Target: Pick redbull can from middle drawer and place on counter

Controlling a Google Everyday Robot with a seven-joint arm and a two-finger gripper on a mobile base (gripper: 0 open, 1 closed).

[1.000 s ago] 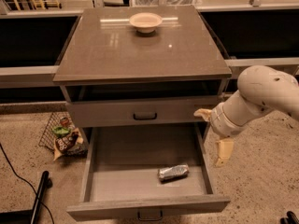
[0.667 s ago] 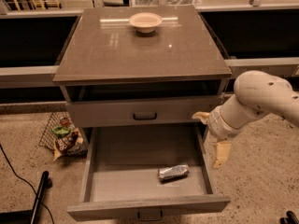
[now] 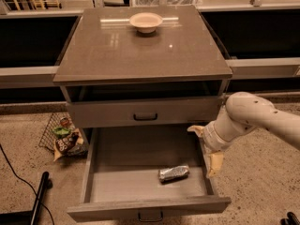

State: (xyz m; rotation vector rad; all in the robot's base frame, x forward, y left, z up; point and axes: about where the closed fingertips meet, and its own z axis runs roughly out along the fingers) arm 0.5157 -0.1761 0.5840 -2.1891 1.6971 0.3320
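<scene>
redbull can [image 3: 174,173] shiny; end effector [image 3: 205,148] by drawer [image 3: 126,182]

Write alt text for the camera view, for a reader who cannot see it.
A silver redbull can lies on its side in the pulled-out middle drawer of a grey cabinet, while the robot's open end effector hangs at the drawer's right wall, apart from the can. A tan bowl sits at the back of the counter.
</scene>
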